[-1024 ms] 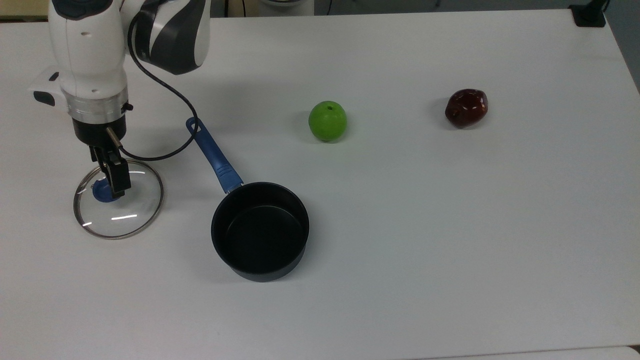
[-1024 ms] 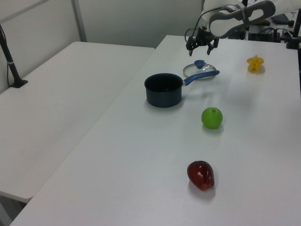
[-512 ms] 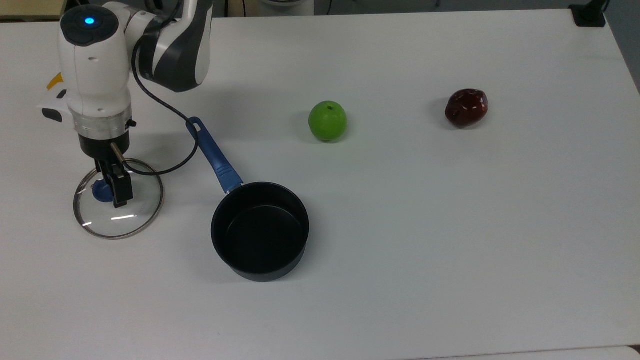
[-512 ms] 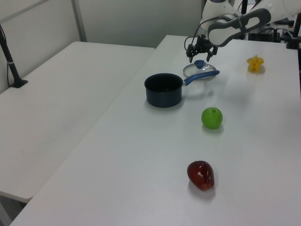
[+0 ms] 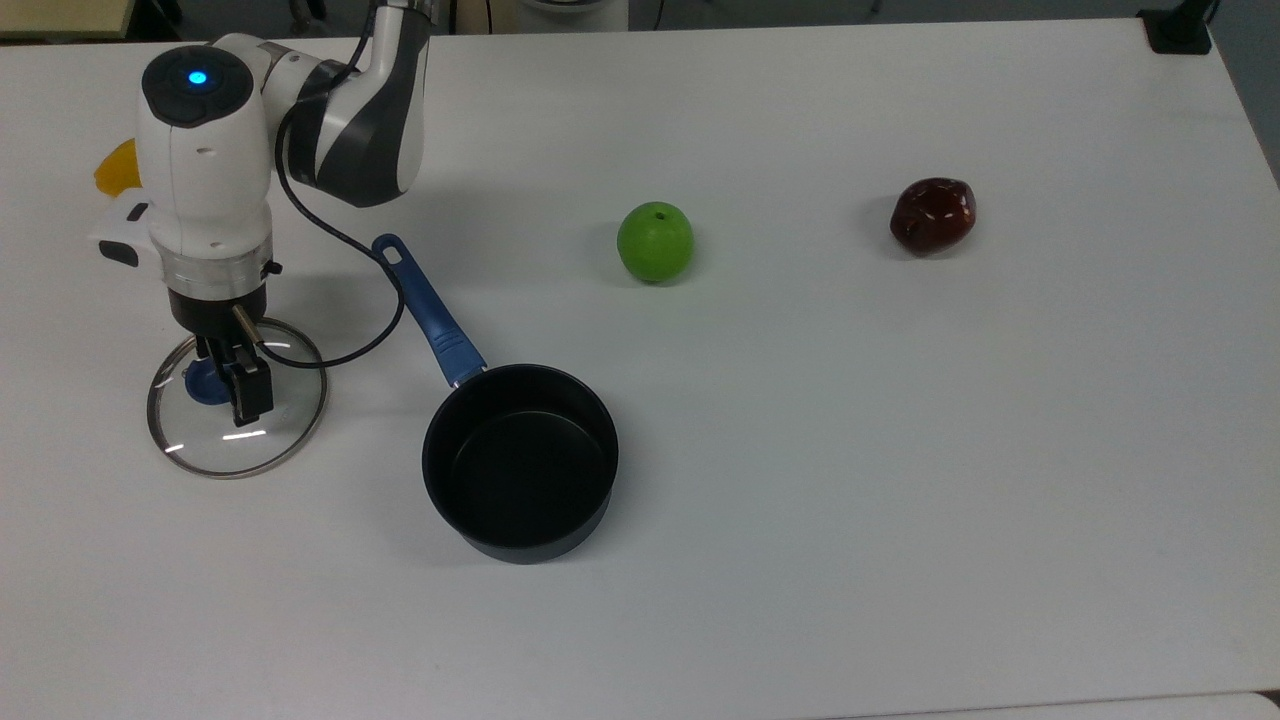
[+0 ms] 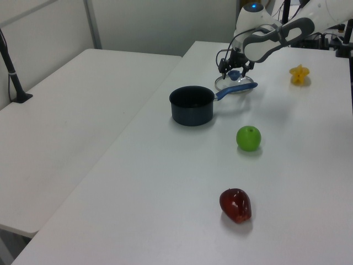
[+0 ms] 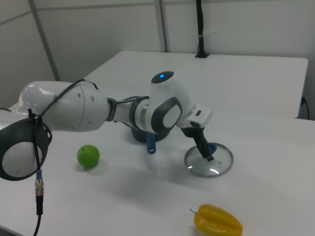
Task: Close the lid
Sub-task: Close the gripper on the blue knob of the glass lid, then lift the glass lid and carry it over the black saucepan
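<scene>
In the top view the black saucepan (image 5: 520, 462) sits open nearest the lower edge, its blue handle (image 5: 427, 312) slanting up-left. Toward the top view's left, the lid (image 5: 237, 398) lies flat on the white table (image 5: 800, 420). The gripper (image 5: 228, 384) is down at its blue knob (image 5: 204, 383), jaws apart around it. Farther back lie a green apple (image 5: 655, 241) and a dark red fruit (image 5: 932, 215).

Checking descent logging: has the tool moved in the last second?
Yes. In the top view the tool has come down the picture toward the lid's blue knob; the lid lies where it was, beside the saucepan.
</scene>
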Controlling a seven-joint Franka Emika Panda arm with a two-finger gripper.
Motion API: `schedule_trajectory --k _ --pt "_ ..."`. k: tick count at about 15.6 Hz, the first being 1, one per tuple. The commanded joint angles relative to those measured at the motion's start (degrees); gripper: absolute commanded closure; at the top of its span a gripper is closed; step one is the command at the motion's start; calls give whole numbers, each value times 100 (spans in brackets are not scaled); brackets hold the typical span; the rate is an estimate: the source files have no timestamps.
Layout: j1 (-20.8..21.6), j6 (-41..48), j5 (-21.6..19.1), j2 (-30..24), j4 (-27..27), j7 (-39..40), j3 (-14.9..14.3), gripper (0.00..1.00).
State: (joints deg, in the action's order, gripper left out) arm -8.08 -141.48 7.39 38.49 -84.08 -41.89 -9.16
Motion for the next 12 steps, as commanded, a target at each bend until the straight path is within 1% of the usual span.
schedule_trajectory --k 1,2,3,5,8,12 --pt "35 -90 123 62 76 -83 -51 39" --pt "35 -99 123 62 76 -83 -68 48" --pt "35 -99 123 62 85 -74 -86 54" --pt "35 -90 123 62 164 -30 -86 61" --pt "35 -90 123 27 243 23 -103 63" --pt "43 -11 88 -157 313 23 -209 63"
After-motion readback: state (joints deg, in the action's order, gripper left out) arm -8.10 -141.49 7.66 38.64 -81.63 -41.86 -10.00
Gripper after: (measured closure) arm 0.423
